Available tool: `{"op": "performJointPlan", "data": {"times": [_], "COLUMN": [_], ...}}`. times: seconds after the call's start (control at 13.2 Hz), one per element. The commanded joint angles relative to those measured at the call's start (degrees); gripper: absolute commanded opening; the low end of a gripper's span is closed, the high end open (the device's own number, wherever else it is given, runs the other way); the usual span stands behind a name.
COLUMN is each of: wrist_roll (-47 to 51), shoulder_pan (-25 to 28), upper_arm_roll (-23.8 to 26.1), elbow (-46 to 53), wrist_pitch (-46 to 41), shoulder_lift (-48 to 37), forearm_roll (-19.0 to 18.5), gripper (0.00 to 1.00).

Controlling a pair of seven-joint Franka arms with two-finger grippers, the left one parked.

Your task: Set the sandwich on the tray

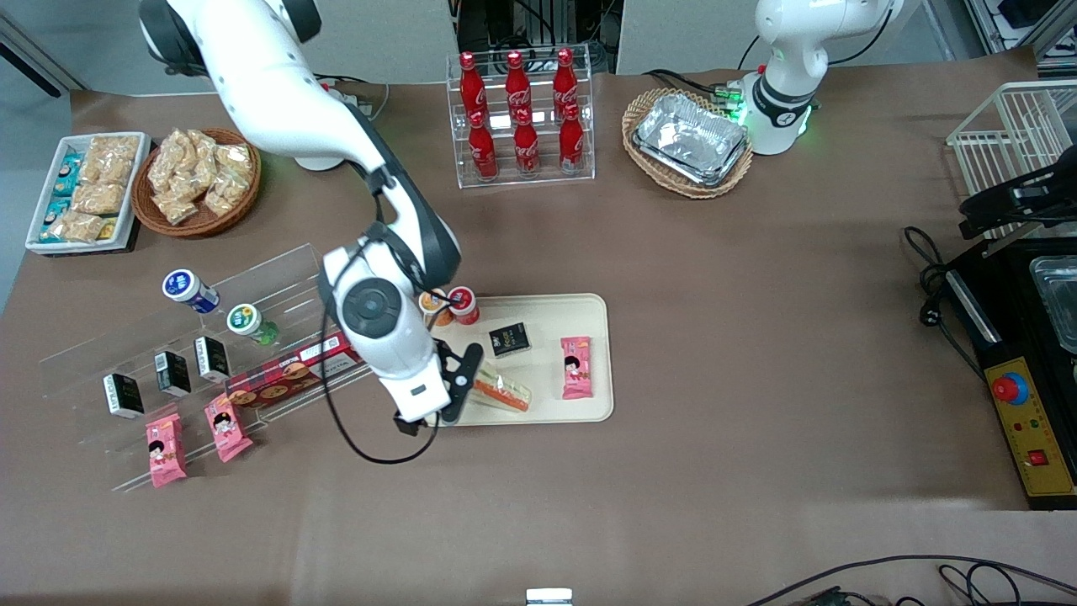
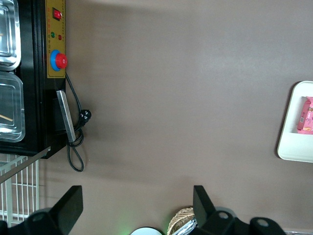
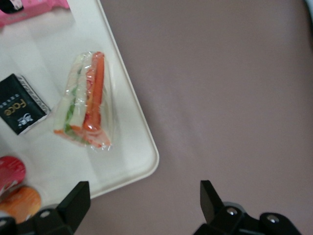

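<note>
The sandwich (image 1: 503,393), a clear-wrapped wedge of pale bread with orange-red and green filling, lies flat on the cream-beige tray (image 1: 589,316), near the tray's edge closest to the front camera. It also shows in the right wrist view (image 3: 85,103), lying on the tray (image 3: 132,147). My right gripper (image 1: 461,383) is open and empty, raised above the tray's corner nearest the front camera at the working arm's end. In the right wrist view the gripper (image 3: 144,203) has its fingers spread wide over the tray corner and brown table, apart from the sandwich.
On the tray also lie a pink snack packet (image 1: 576,366), a black packet (image 1: 509,338) and two small round cups (image 1: 463,305). A clear acrylic rack (image 1: 168,337) with a red biscuit box (image 1: 290,376), packets and bottles stands toward the working arm's end.
</note>
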Motion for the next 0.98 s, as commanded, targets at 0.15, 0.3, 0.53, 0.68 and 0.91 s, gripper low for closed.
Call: {"op": "performJointPlan", "data": {"times": [0.15,0.3,0.53,0.68,0.91], "wrist_roll": [0.86,1.47,9.79,18.75,24.84], "shoulder_pan": [-5.84,-8.38,-12.44,-12.88,-15.06], "upper_arm_roll": [0.13,-0.22,-0.04,-1.27,-3.21], "elbow": [-0.43,-0.25,-0.25,-0.07,-0.16], "wrist_pitch": [-5.35,-5.52,-10.59,-15.26,-19.4], "shoulder_lift": [-9.41,-10.82,-14.42,-16.36,-20.31], "forearm_roll": [0.74,1.17,3.36,3.81,5.38], "gripper": [1.0,1.0,1.0,1.0,1.0]}}
